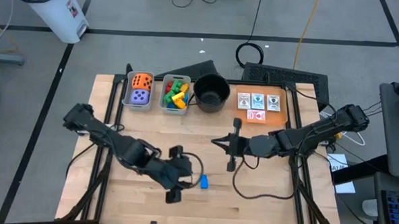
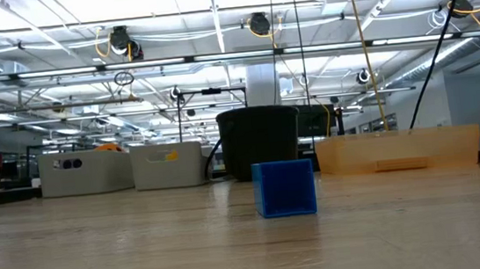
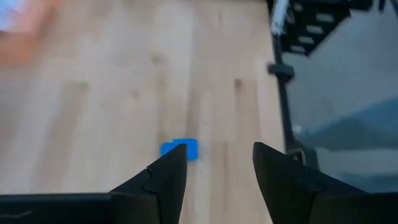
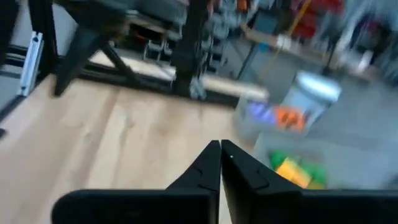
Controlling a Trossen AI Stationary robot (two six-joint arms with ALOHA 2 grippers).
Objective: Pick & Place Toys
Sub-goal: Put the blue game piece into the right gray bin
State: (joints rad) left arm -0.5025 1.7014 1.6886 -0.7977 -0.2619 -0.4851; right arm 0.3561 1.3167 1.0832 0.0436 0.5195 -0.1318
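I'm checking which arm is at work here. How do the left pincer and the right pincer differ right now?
The left pincer is open, with a clear gap between its fingers; the right pincer is shut, fingers pressed together. The left pincer is near the blue block on the bare table; the right pincer sits mid-table with no toy close by. Both are empty, and both hang above the wooden table.

Blue block (image 1: 204, 182), orange die (image 1: 142, 82), purple die (image 1: 141, 96), black pot (image 1: 211, 92).
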